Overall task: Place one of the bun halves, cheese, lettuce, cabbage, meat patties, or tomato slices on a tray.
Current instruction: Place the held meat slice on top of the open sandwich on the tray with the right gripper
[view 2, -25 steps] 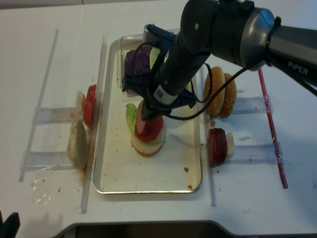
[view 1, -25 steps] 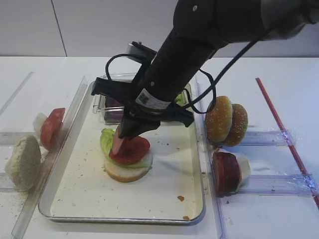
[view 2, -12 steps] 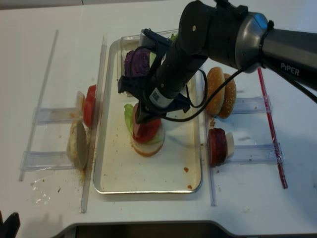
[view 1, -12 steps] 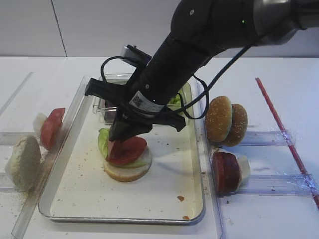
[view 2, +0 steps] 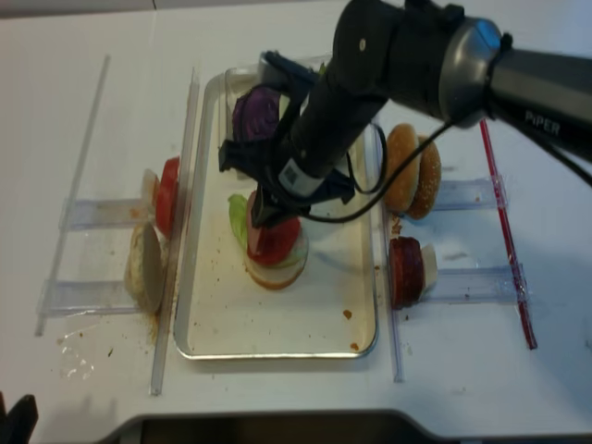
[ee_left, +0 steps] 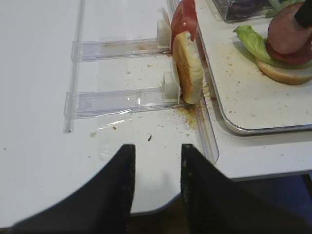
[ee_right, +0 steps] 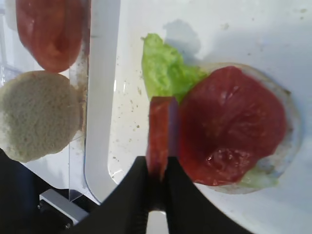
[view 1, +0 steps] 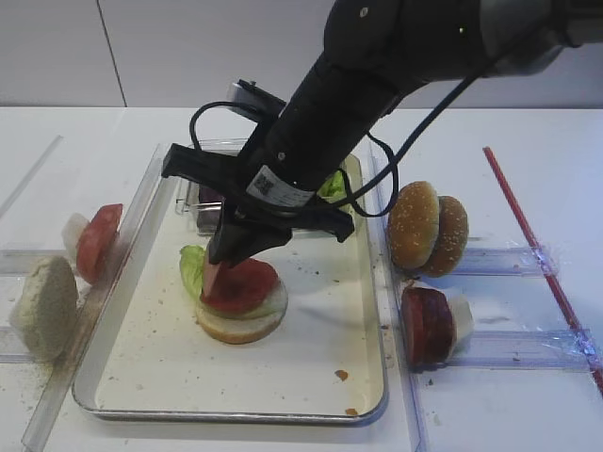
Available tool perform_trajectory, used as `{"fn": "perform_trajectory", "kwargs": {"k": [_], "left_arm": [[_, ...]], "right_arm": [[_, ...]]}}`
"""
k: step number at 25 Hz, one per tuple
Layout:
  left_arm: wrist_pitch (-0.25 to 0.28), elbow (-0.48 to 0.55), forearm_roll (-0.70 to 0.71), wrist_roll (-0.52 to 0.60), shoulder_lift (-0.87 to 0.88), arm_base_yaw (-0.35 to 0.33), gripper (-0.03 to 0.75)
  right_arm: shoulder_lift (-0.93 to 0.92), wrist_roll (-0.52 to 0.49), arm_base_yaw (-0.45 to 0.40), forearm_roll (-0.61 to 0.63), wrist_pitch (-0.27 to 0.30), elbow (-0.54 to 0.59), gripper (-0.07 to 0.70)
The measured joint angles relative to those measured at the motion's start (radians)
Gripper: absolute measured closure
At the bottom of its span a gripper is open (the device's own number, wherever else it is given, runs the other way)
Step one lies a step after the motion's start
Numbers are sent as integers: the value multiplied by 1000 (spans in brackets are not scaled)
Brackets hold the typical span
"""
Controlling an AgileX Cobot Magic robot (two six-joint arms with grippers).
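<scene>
On the silver tray (view 1: 236,414) stands a stack: a pale bun half (view 1: 240,325), lettuce (view 1: 193,268) and a tomato slice (view 1: 247,282). My right gripper (view 1: 226,256) is shut on a meat patty (view 1: 216,279), held on edge at the stack's left side against the tomato. In the right wrist view the patty (ee_right: 160,131) sits between the black fingers (ee_right: 139,190), beside the tomato slice (ee_right: 231,136) and lettuce (ee_right: 163,73). My left gripper (ee_left: 155,165) hangs open over the bare table by its front edge, with nothing between its fingers.
A clear plastic box (view 2: 254,111) with purple cabbage sits at the tray's back. Left racks hold a tomato slice (view 1: 97,242) and a bun half (view 1: 42,306). Right racks hold sesame buns (view 1: 426,229) and another patty (view 1: 426,325). A red strip (view 1: 537,254) lies far right.
My right arm has shifted a little to the left with the patty, now at the stack's left edge. The lettuce has slid slightly left. The left gripper has not visibly moved.
</scene>
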Motion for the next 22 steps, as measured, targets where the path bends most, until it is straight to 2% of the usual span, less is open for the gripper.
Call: {"fn": "perform_trajectory", "kwargs": {"k": [7,15,22], "left_arm": [[0,0,0,0,0,0,491],[0,0,0,0,0,0,491],[0,0,0,0,0,0,491]], "right_arm": [[0,0,-27,-4,53,-7,522],[0,-56,-29,73,13,-7,524],[12,-67,-29,78,14,-7,524]]}}
